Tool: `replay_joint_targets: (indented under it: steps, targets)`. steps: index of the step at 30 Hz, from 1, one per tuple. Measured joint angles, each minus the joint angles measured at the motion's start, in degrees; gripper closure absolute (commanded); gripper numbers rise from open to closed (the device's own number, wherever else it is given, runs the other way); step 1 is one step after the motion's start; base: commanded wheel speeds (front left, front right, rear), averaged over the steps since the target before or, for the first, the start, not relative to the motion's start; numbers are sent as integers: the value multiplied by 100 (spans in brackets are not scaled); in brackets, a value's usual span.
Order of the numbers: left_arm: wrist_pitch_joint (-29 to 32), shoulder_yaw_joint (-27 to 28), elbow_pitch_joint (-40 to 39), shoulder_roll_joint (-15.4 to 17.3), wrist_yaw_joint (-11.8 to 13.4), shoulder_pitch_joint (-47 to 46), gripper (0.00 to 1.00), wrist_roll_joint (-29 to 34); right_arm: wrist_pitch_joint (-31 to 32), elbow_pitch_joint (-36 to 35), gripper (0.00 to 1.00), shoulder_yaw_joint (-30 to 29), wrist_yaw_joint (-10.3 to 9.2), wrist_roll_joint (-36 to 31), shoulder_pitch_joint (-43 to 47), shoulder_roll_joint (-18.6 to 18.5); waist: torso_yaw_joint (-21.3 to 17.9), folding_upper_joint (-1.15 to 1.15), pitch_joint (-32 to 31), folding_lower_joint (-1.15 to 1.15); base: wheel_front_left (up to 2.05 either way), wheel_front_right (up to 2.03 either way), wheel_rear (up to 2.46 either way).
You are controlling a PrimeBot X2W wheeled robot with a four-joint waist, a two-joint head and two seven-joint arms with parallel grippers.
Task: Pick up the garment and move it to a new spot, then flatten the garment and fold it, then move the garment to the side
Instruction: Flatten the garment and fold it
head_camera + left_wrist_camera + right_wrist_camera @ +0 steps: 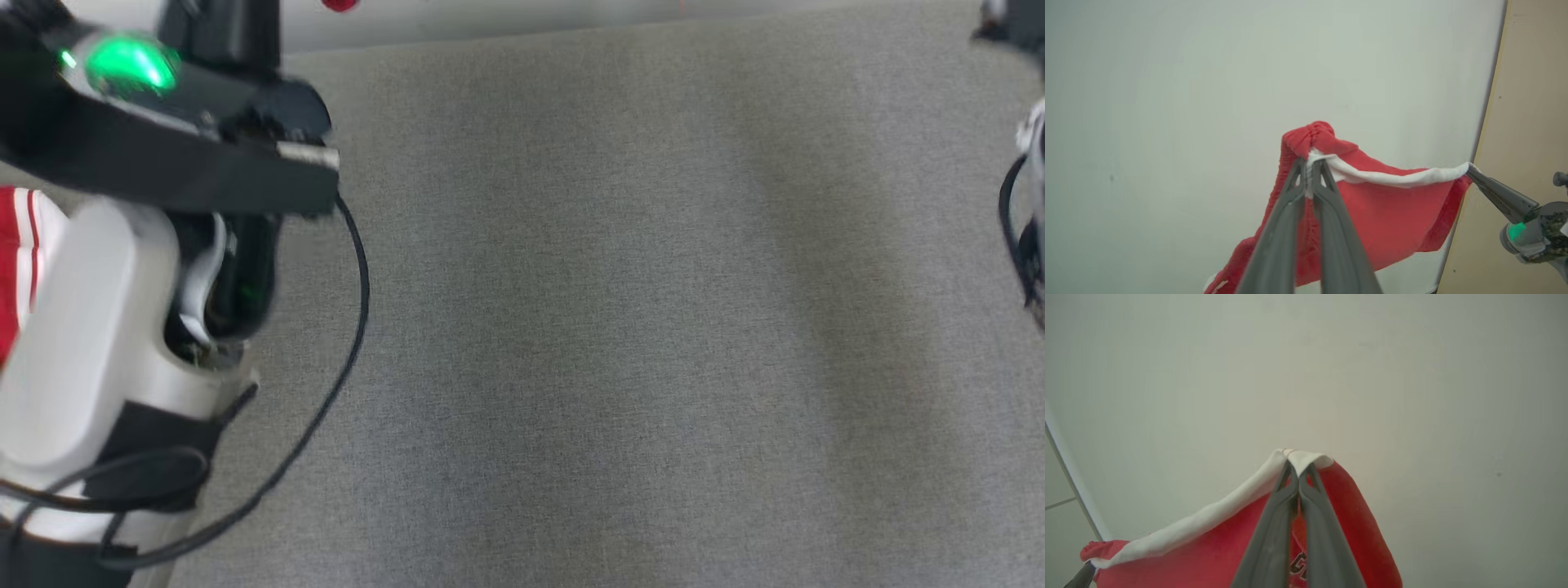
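White forearm (82,327), black wrist housing (180,167), green light (131,65), looping black cable (365,286) — long dark-grey fingers (1276,241).

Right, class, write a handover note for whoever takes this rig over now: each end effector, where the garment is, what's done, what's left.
Left end effector: shut on the garment, at a bunched corner.
Right end effector: shut on its white band.
Garment: held up, spread between both.
Done: pickup.
To do: lay it on the grey surface, flatten, fold, move aside.
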Motion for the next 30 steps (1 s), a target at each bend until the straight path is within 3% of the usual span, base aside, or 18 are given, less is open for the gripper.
replay_joint_targets:
  steps: [8, 11, 18, 25, 30]
  targets:
    - [378, -881, 1222, 336, -436, 1713, 100, -88, 595, 388, 100, 768, 207, -115, 2160, -383, 9, 0, 108, -1, 0, 0, 0]
    - [534, -1152, 1408, 379, -631, 2085, 100, -258, 668, 261, 100, 781, 231, -88, 2778, -460, 30, -1, 102, -2, 0, 0, 0]
    - [609, -1278, 1473, 560, -684, 2457, 100, -510, 823, -18, 100, 753, 238, -87, 3644, -915, 58, -1, -80, -2, 0, 0, 0]
    - [724, -1445, 1406, 967, -726, 3312, 100, -633, 1132, -419, 100, 1021, 265, -46, 4598, -1062, 10, -2, -385, -3, 0, 0, 0]
    - [725, -1480, 1136, 1048, -726, 3724, 100, -843, 1270, -753, 100, 931, 271, 155, 5250, -1251, -56, -2, -571, -3, 0, 0, 0]
